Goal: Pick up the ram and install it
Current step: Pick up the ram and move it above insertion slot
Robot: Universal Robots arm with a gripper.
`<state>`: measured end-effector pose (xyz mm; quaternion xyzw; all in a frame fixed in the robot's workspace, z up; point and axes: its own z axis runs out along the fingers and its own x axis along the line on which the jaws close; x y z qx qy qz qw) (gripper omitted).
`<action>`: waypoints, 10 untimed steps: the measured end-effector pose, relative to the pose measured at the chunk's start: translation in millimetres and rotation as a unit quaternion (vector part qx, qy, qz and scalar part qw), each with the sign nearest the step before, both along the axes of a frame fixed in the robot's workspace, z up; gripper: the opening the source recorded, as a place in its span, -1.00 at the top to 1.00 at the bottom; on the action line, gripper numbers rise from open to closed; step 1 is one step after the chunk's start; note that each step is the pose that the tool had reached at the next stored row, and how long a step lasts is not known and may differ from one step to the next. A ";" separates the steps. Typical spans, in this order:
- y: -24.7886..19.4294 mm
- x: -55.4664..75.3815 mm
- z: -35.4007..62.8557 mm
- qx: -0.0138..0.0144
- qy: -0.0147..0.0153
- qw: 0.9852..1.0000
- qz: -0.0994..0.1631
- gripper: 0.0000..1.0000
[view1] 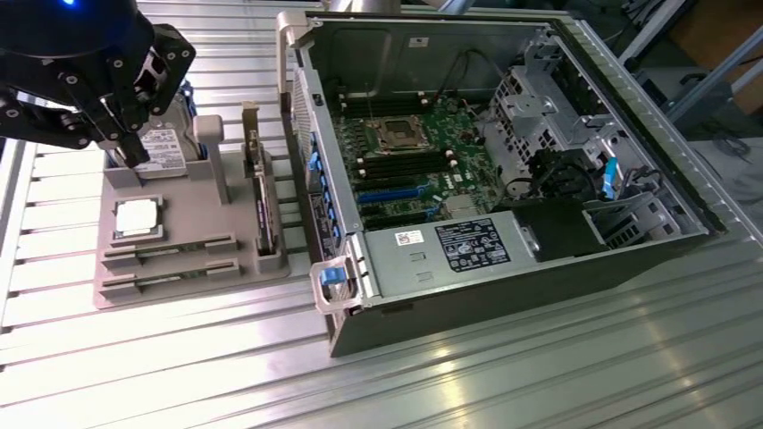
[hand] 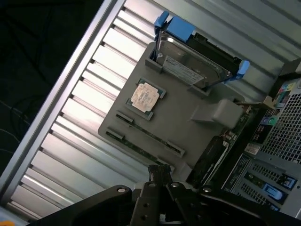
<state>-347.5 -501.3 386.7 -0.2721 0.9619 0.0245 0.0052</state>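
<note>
One black robot gripper (view1: 129,147) is hanging at the exterior view's left, above a grey moulded parts tray (view1: 209,219), its fingers pressed together and carrying nothing. I'd say the pick-up is only being approached: the ram (view1: 167,253), a long, narrow green circuit-board stick, is standing on edge in a tray slot just beside a square silver CPU chip (view1: 138,217), with a twin stick alongside. Grasping it is going to call for parted fingers lined up across the stick's thin edges, I reckon. Further right, an open dark desktop computer case (view1: 501,308) is lying on its side, baring the green motherboard (view1: 430,152). The wrist view is giving me the closed fingertips (hand: 154,175) near the ram (hand: 148,134); the exterior view is giving me the motherboard's slots
</note>
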 end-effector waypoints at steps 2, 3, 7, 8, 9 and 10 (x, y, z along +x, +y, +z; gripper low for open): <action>0.0 0.0 0.0 0.000 0.000 1.000 0.023 0.79; 0.0 0.0 0.0 0.000 0.000 0.999 0.034 0.79; 0.0 0.0 0.0 0.000 0.000 0.997 0.078 0.79; 0.0 0.0 0.0 0.000 0.000 0.996 0.085 0.79; 0.0 0.0 0.0 0.000 0.000 0.996 0.095 0.79; 0.0 0.0 0.0 0.000 0.000 0.994 0.107 0.79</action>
